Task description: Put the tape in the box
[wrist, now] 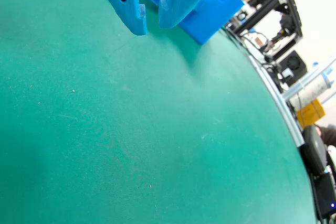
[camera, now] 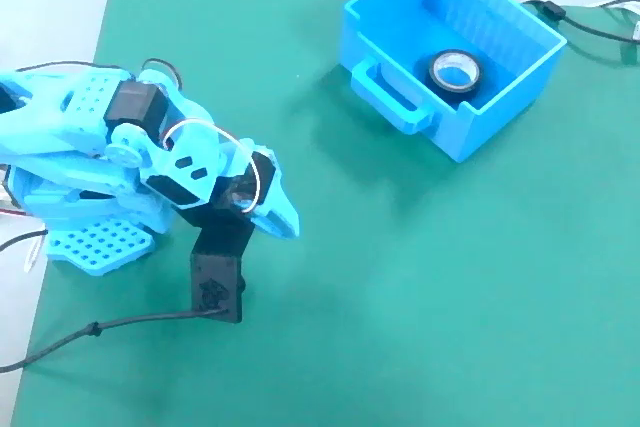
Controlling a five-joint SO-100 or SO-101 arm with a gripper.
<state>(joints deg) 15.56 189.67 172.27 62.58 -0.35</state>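
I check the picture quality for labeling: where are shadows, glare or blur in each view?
Fixed view: sharp, evenly lit, soft shadow beside the box; slight glare on the tape. Wrist view: the gripper looks sharp, the mat darkens toward the lower left, the background clutter is soft and bright.

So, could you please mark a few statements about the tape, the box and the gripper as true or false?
1. The tape lies inside the box. True.
2. The gripper holds the tape. False: nothing is between its fingers.
3. The box stands on the green mat. True.
4. The gripper hangs over the box. False: in the fixed view it is far to the left.
5. The tape is red. False: black, with a pale core.
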